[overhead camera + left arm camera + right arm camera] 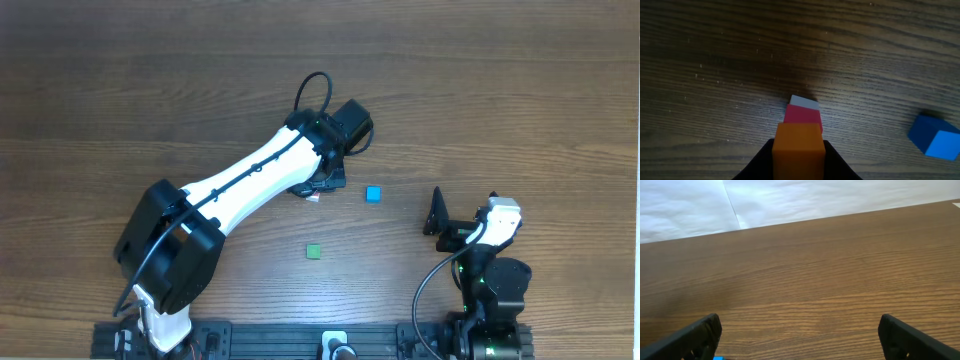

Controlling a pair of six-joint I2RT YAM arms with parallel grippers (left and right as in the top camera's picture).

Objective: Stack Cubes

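Left end effector near mid-frame is clamped on an orange cube, right over a red cube sitting on a white cube. Green cube lies lower centre on the bench, blue cube just right of centre, and the right end effector sits wide open at lower right.

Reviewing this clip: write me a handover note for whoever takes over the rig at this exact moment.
Left end effector: shut on the orange cube, held over a red cube that sits on a white cube; whether orange rests on red cannot be told.
Right end effector: open, holding nothing, at the right side of the table.
Loose: blue cube beside them toward the right arm; green cube closer to the robot.
Done: red on white.
Left: seat and release orange, then probably add blue and green.
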